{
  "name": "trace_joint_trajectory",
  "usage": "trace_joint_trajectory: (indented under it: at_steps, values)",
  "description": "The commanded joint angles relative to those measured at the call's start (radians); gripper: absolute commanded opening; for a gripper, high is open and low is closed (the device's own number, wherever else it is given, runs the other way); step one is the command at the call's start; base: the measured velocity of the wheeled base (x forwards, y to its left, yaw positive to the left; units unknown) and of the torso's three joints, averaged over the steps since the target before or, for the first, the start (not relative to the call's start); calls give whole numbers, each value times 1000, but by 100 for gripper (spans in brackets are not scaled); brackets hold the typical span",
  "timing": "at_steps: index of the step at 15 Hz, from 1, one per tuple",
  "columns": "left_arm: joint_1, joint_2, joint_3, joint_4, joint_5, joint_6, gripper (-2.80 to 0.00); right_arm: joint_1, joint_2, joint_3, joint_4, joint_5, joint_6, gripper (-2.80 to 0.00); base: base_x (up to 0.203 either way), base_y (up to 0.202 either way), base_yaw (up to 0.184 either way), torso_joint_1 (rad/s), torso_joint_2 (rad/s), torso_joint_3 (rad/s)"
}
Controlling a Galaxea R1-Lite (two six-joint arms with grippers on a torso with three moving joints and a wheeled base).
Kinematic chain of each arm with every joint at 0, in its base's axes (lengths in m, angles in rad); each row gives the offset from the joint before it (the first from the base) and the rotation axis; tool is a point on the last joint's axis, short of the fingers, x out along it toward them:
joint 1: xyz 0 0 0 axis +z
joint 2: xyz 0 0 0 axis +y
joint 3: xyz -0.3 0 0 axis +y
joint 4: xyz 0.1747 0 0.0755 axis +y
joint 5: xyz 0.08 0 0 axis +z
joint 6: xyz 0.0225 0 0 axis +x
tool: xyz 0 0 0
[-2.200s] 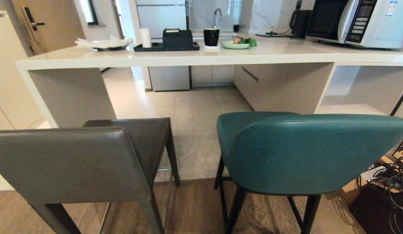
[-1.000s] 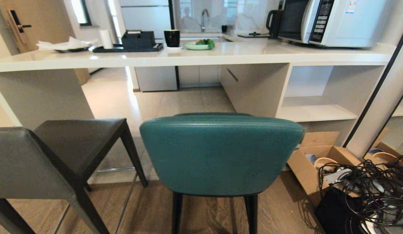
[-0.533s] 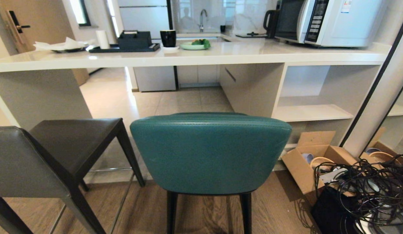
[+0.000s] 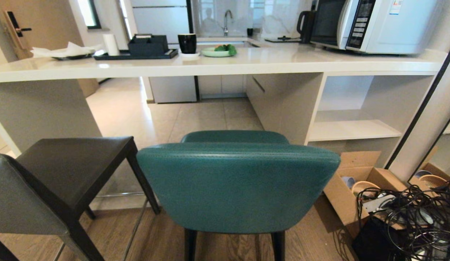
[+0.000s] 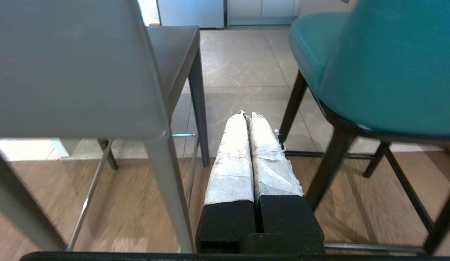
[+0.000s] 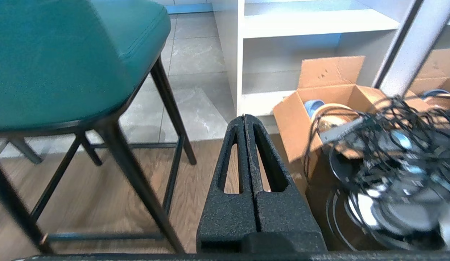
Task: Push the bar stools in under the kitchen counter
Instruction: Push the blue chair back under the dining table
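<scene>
The teal stool (image 4: pixel 238 186) is squarely faced, its seat short of the worktop (image 4: pixel 246 61); the left claw (image 5: pixel 246 117) and right claw (image 6: pixel 244 119) are kept closed and empty, probably for pushing

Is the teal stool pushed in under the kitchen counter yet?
Not yet: the teal stool stands clear of the kitchen counter, with bare floor between.
</scene>
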Motion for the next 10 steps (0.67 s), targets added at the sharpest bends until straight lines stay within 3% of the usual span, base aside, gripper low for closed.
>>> trace_joint_trajectory:
  at_steps: [1,6,10]
  values:
    - [0,1,24,-1,0,0,-280,0,-1,1,0,0,0,-280,193,-1,4,7,7,12]
    - [-1,2,24,-1,0,0,-280,0,1,0,0,-1,3,-280,174,0,4,4,3,2]
    - [-2,2,25,-1,-1,3,-280,-1,-1,2,-1,-1,3,-280,0,0,0,0,0,0]
